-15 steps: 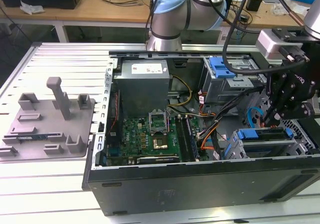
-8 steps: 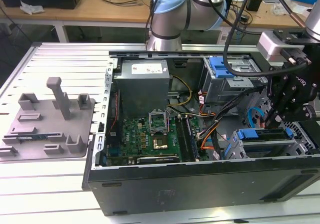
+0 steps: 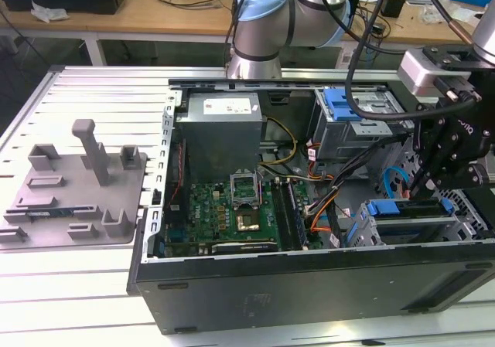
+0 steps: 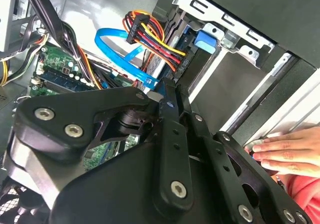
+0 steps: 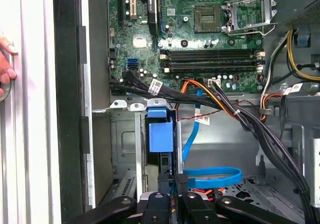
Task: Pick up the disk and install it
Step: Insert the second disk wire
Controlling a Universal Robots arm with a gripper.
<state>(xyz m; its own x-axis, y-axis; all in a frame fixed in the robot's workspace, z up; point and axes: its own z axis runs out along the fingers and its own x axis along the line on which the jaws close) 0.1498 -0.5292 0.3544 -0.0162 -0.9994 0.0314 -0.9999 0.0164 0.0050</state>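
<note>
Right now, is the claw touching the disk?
Cannot tell. In the first wrist view the claw sits right at the end of the edge-on disk, but neither contact nor a gap shows plainly.

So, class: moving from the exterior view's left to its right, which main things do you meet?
Grey plastic tray → power supply box → motherboard → blue-topped drive cage → gripper.

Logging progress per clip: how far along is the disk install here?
Done: the disk stands edge-on in the drive cage. In hand: the tool sits at the disk's end. Left: full seating and release, which I cannot confirm.
</note>
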